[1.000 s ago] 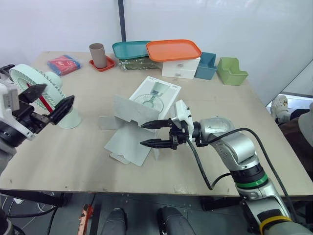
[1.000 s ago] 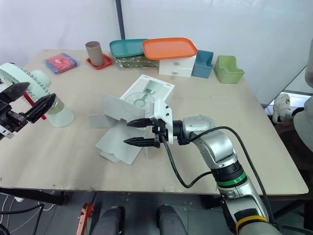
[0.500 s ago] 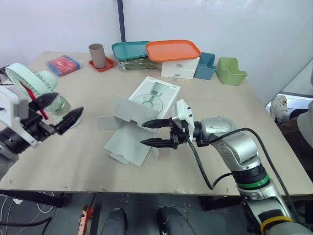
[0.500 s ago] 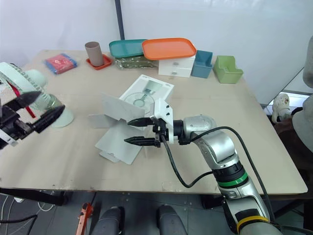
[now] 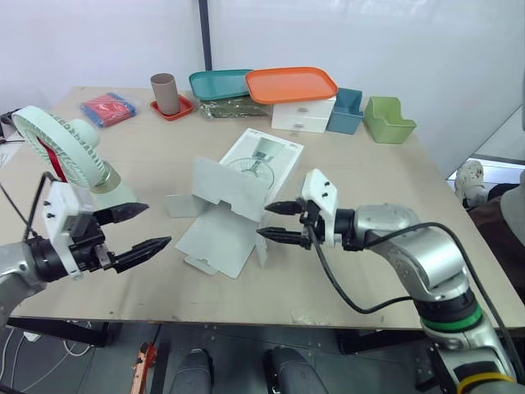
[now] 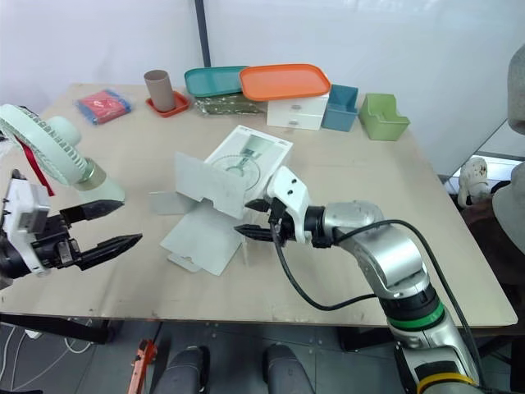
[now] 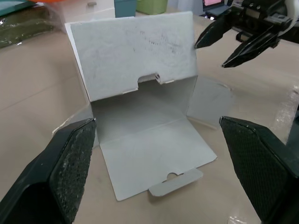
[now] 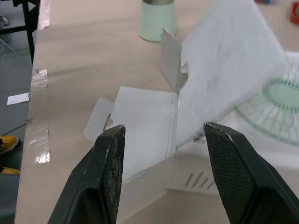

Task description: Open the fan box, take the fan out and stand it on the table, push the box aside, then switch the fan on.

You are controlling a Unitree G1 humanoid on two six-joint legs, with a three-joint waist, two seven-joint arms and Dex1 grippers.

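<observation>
Counting what stands on the table [image 5: 353,176], we find one fan [image 5: 57,148], one fan box [image 5: 264,160] and two grippers. The back row holds two trays, teal [image 5: 215,82] and orange [image 5: 291,84], and two bins, blue [image 5: 348,111] and green [image 5: 389,120]. Also there are one cup [image 5: 163,92] on a red coaster [image 5: 171,109], one white drawer unit [image 5: 302,115], one red packet [image 5: 107,107] and one dark green packet [image 5: 230,107].

We see the fan out of the box, standing upright on its base near the table's left edge. The box lies open in the middle, one flap [image 5: 225,187] raised and a long one [image 5: 215,238] flat on the wood, reaching toward the front edge.

Our left gripper [image 5: 159,223] hovers between the fan and the flat flap, fingers spread wide and empty. Our right gripper [image 5: 261,220] sits just right of the box's mouth, fingers apart and empty, tips aimed at it. We cannot tell whether a tip touches the card.

Bare tabletop lies right of the box out to the right edge, and behind it up to the back row.
</observation>
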